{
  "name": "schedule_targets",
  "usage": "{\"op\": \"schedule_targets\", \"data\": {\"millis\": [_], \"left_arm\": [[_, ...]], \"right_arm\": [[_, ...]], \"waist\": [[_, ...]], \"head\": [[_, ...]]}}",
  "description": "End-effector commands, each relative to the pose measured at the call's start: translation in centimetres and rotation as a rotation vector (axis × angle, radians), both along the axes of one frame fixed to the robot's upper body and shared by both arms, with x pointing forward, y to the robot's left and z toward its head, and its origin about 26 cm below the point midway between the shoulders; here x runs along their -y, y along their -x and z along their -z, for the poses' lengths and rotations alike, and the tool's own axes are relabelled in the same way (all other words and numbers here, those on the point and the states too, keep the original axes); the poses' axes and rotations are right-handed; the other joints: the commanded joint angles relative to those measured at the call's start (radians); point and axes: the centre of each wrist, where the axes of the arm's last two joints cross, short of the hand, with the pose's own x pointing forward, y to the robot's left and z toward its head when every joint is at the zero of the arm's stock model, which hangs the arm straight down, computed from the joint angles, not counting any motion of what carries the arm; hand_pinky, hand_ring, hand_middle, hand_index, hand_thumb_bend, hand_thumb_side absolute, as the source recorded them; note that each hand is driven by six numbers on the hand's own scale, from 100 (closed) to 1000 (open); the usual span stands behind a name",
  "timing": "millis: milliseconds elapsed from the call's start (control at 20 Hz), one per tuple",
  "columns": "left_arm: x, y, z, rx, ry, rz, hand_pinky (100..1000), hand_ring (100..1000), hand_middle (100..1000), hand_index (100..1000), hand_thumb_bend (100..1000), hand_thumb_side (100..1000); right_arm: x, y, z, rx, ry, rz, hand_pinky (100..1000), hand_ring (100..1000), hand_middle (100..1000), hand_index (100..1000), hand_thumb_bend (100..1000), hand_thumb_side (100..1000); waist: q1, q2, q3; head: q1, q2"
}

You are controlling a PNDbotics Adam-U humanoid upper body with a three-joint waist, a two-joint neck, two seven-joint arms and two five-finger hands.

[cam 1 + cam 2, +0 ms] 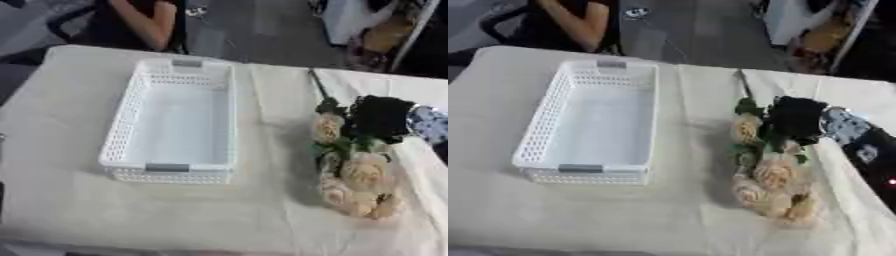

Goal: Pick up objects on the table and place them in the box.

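Cream cloth (175,215) is covering the surface (500,220) with creases running across it, grey floor (254,30) is showing beyond the far edge, and a white cabinet (785,20) is standing at upper right.

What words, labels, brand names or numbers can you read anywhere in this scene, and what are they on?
None can be read.
White basket: the grey tabs at its two ends are blank, no lettering shows.
Bunch of cream roses: no tag or wrapper print shows.
Right robot hand and its silver wrist: no marking can be made out.
Tablecloth: plain.
Cluttered items beyond the table's far edge: too blurred to read anything.
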Motion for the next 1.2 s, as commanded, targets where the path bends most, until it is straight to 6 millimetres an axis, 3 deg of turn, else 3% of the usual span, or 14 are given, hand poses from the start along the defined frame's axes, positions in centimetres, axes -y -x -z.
{"op": "schedule_targets", "data": {"millis": [50, 400, 650, 700, 950, 1150, 1200], "left_arm": [[-0.4, 0.3, -0.9, 0.026, -0.024, -0.015, 479, 556, 667, 701, 100, 812], [-0.6, 0.4, -0.6, 0.017, -0.024, -0.021, 478, 557, 668, 701, 100, 813], [-0.6, 0.4, -0.6, 0.013, -0.024, -0.021, 478, 558, 668, 701, 100, 813], [-0.6, 0.4, -0.6, 0.013, -0.024, -0.021, 478, 558, 668, 701, 100, 813], [-0.5, 0.4, -0.6, 0.015, -0.022, -0.015, 479, 558, 668, 700, 100, 812], [-0.2, 0.3, -0.6, 0.016, -0.02, 0.001, 479, 558, 667, 700, 100, 811], [-0.1, 0.3, -0.7, 0.017, -0.019, 0.006, 479, 558, 667, 700, 100, 812]], "right_arm": [[1.2, 0.1, -6.1, -0.017, -0.221, -0.005, 128, 153, 186, 413, 100, 214], [2.5, 0.0, -13.1, -0.211, -0.618, 0.062, 100, 123, 187, 418, 100, 308], [2.7, -0.2, -15.8, -0.277, -0.814, 0.065, 100, 121, 192, 420, 100, 386], [2.7, -0.3, -16.1, -0.276, -0.844, 0.059, 100, 121, 195, 420, 100, 439], [0.0, -0.8, -17.6, -0.214, -0.99, -0.056, 100, 164, 196, 421, 100, 429], [-3.8, -1.7, -18.7, -0.174, -1.046, -0.14, 100, 164, 199, 421, 100, 441], [-4.7, -1.9, -18.7, -0.163, -1.053, -0.152, 104, 168, 202, 422, 100, 384]], "waist": [[0.005, -0.014, -0.004], [0.008, -0.019, -0.011], [0.009, -0.021, -0.013], [0.009, -0.021, -0.013], [0.011, -0.021, -0.007], [0.013, -0.022, 0.004], [0.014, -0.022, 0.007]], "head": [[0.014, -0.001], [0.019, -0.001], [0.022, -0.001], [0.022, -0.001], [0.019, -0.001], [0.006, -0.001], [0.002, -0.001]]}}
